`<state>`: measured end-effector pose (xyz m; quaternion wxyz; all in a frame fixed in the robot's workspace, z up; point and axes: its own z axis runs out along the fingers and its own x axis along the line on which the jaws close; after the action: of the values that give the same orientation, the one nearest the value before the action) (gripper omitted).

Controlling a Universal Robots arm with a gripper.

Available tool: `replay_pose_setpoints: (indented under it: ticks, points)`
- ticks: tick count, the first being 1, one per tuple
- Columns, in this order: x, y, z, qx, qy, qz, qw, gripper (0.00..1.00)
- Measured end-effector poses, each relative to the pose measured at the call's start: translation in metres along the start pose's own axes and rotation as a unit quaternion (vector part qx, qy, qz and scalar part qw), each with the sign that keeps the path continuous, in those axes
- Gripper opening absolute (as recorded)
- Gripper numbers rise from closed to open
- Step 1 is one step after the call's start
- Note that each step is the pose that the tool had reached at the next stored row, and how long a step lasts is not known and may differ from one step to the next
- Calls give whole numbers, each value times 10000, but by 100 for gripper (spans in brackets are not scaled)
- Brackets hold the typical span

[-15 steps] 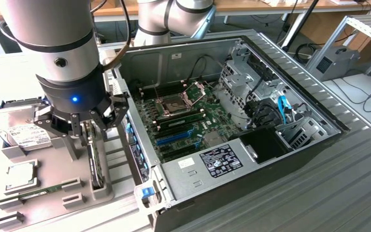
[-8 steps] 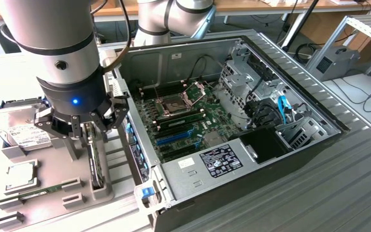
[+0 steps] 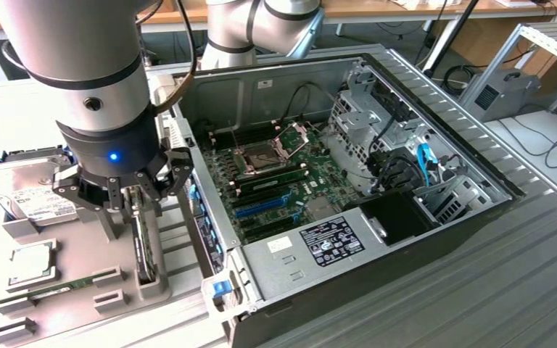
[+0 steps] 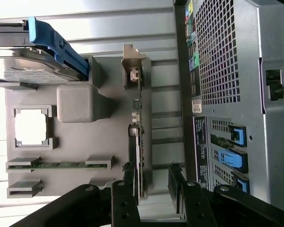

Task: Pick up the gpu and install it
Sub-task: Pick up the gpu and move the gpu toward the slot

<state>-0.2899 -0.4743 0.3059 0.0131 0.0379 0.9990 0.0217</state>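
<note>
The black two-fingered tool (image 3: 133,214) hangs over a grey moulded parts holder (image 3: 75,308) on the ribbed metal table (image 3: 510,290), its fingers apart on either side of the gpu (image 4: 137,137). This thin green card with a silver end bracket stands on edge in the holder's slot and is not gripped. A silver hard drive with a white label (image 3: 27,197), a square silver processor chip (image 3: 32,262) and a narrow green RAM stick (image 3: 61,288) lie in neighbouring slots. The open black-and-grey computer case (image 3: 356,181) stands just beside the gpu.

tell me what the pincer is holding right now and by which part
Nothing is held. The pincer is open, straddling the gpu, which stands on edge in the gray holder.
</note>
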Motion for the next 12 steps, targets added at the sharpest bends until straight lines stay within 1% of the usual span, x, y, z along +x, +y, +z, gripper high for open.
replay_pose_setpoints:
  ticks: [12]
  points:
    - [47,-7,119,1,1,0,10000,42]
